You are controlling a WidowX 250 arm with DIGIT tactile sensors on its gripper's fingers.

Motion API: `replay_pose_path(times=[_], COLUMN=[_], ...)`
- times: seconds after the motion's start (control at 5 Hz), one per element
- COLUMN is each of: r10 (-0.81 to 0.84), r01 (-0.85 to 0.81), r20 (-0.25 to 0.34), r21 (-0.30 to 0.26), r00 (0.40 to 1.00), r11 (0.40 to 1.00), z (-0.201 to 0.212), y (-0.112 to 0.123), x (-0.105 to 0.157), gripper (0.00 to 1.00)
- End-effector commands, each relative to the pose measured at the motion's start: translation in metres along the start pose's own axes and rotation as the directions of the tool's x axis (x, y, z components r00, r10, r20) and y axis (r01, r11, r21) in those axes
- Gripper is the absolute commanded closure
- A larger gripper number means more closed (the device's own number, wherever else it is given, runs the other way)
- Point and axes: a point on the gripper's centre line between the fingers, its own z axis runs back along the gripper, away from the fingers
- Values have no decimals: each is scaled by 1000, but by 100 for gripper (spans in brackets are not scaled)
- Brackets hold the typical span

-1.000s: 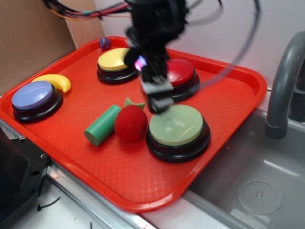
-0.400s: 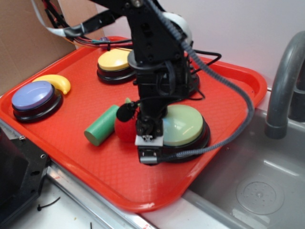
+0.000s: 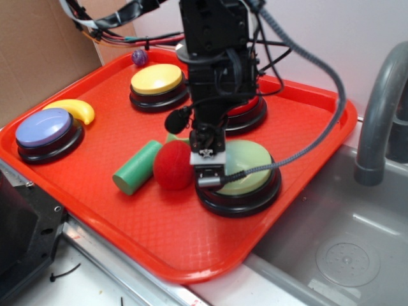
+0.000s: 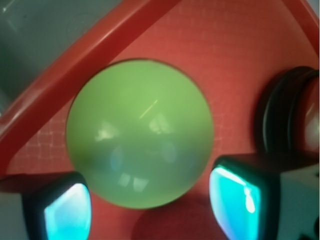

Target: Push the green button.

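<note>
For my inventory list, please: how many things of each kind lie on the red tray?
Domed buttons: 4 (green button, yellow, blue, red)
Green cylinder: 1
Red ball: 1
Banana: 1
Small purple ball: 1
Total: 8

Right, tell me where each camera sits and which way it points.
Exterior: stands off the tray's near corner, looking down at the tray and sink; shows the arm and gripper over the green button.
Wrist: rides on the gripper, looking straight down on the green button; both fingertips show at the bottom.
Shared: green button, red tray, red button.
</note>
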Motion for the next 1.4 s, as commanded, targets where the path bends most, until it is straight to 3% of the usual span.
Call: replay_pose_path(times=[0.0,0.2,0.4,0.6,0.8,1.0,1.2], r10=[-10,12,44,77,121,157,171], r01=[10,-12,-44,-78,-122,-157,-171], r20=[-29,-29,-3,31,31,-6,-5], r21=[-8,-19,-17,37,54,22,20], r00=[1000,999,999,997,992,988,985], r11=[1000,1000,999,996,991,987,985], z=[-21,-20,13,43,57,68,79], y=[-21,-22,-14,-10,-7,-4,-3], x=[-3,-5,-1,1,2,-1,-3], gripper=[0,0,0,0,0,0,0])
